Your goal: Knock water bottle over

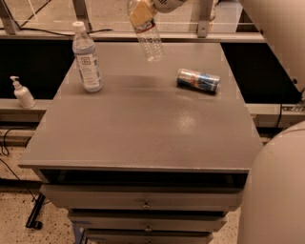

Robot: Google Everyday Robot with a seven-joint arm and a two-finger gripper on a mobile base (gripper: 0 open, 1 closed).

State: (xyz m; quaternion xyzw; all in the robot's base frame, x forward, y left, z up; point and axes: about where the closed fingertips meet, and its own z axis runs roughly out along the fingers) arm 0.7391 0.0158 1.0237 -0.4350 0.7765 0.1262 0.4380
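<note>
The water bottle (150,44) is at the far middle of the bench (143,128), tilted with its top leaning left and its ribbed base lower and to the right, over the far part of the grey surface. The base is clear of the bench. Its upper part is covered by the tan pad of the tool (141,13), which sits at the top edge of the view; the tool is clenched on the bottle. To the left, well apart, a taller bottle (86,57) with a white label stands upright near the bench's far-left corner. To the right and a little nearer, a blue and silver can (198,80) lies on its side. The middle and near bench around them is bare grey. A white pump dispenser (22,93) stands on a ledge off the left side. The robot's pale arm (281,33) runs along the right edge.
</note>
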